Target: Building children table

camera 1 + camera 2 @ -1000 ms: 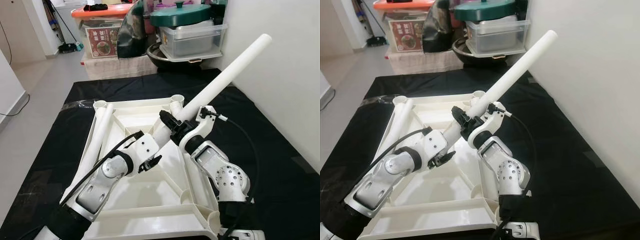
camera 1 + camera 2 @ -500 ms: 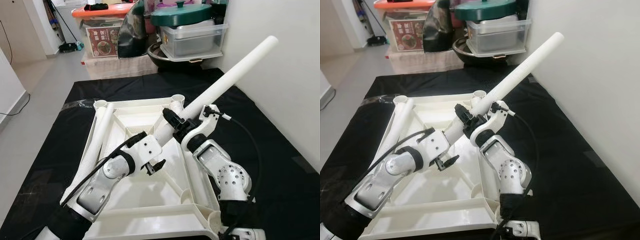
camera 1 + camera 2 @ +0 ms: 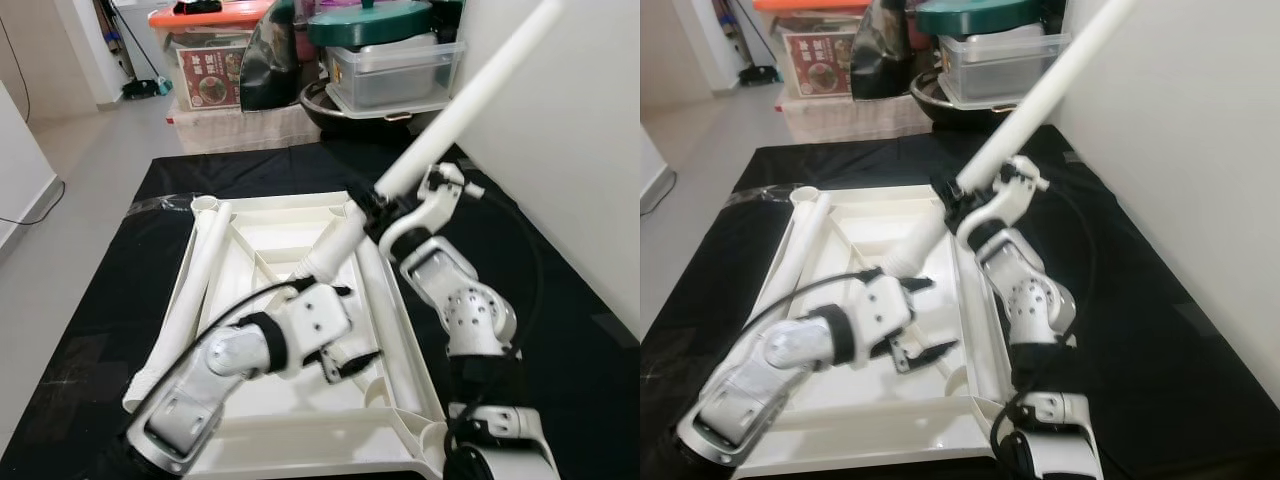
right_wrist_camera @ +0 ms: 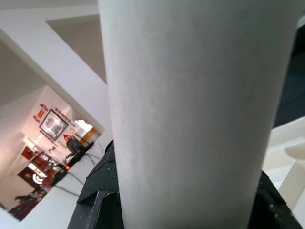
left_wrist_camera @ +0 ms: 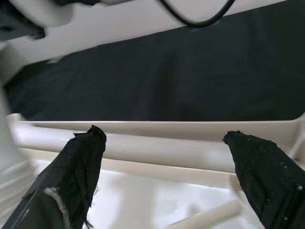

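The white table top [image 3: 283, 228] lies upside down on a black cloth [image 3: 570, 300]. My right gripper [image 3: 377, 210] is shut on a white table leg [image 3: 470, 95], which tilts up toward the right wall; its lower end hangs over the table top's middle. In the right wrist view the leg [image 4: 190, 119] sits between the black fingers [image 4: 97, 195]. My left gripper [image 3: 352, 328] is open and holds nothing, low over the near right part of the table top. In the left wrist view its fingers [image 5: 81, 162] face the table top's rim [image 5: 157, 143]. A second leg [image 3: 197, 272] lies along the left side.
Storage boxes [image 3: 210, 60] and a lidded pot on a clear tub [image 3: 385, 60] stand behind the cloth. A white wall [image 3: 590, 150] runs close along the right. Bare floor [image 3: 70, 200] lies to the left.
My left gripper has moved toward the near right part of the table top. The right gripper has lifted the leg higher and steeper. The camera shifted too.
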